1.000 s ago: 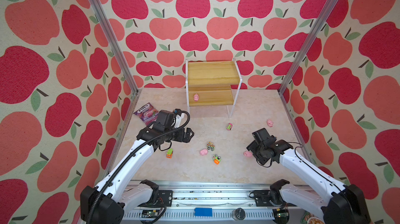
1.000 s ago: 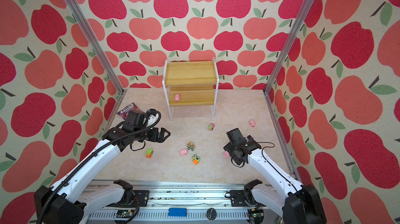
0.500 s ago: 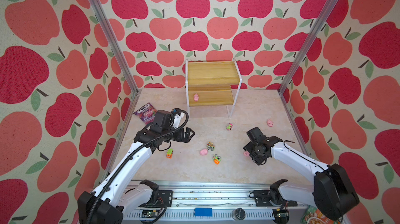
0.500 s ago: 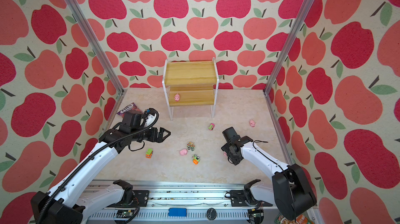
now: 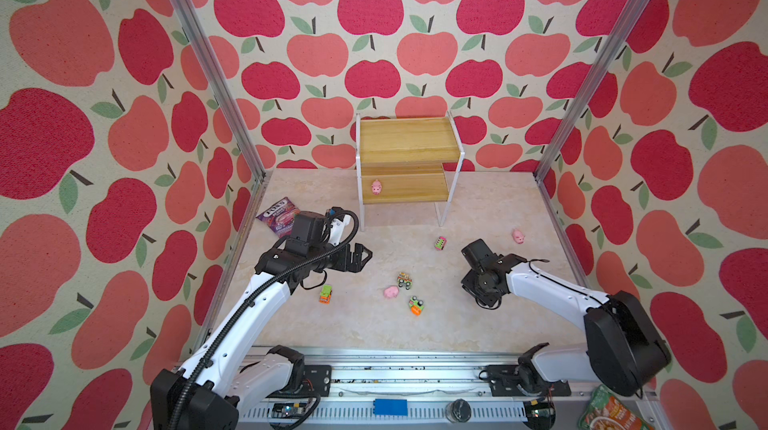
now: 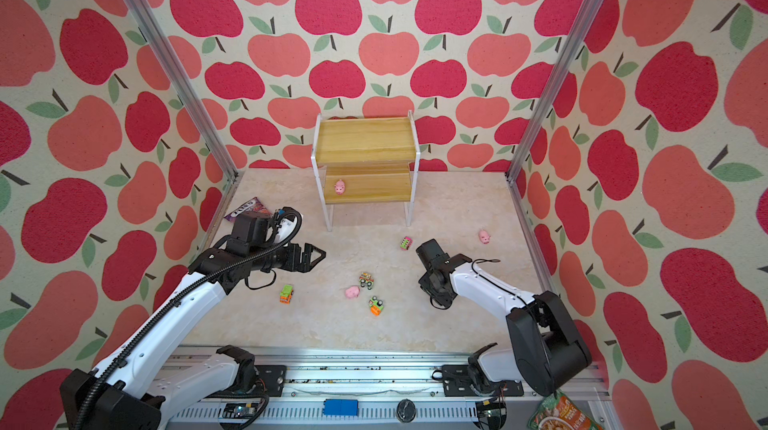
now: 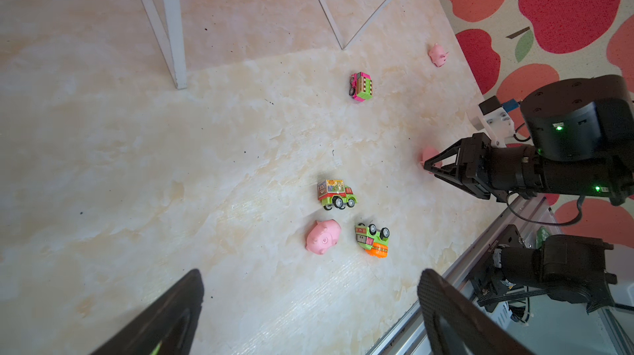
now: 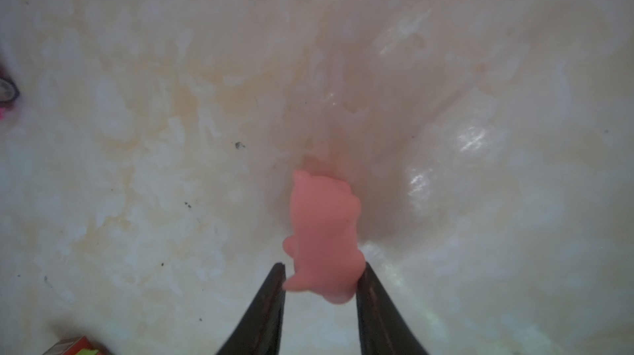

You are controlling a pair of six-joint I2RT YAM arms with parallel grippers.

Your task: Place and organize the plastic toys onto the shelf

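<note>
Near right on the table (image 5: pixel 478 207): your right gripper (image 8: pixel 320 277), jaws clamped on a pink pig (image 8: pixel 324 229), likely for carrying to the far shelf (image 5: pixel 405 145); your left gripper (image 7: pixel 310 276) hovers left, jaws wide apart.

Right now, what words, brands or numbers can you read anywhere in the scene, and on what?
"FOX'S": on the purple candy bag by the left wall.
Smaller print under it: too blurred to read.
Stickers on the upright green truck: too small to read.
Packet at the front right corner: print unreadable.
</note>
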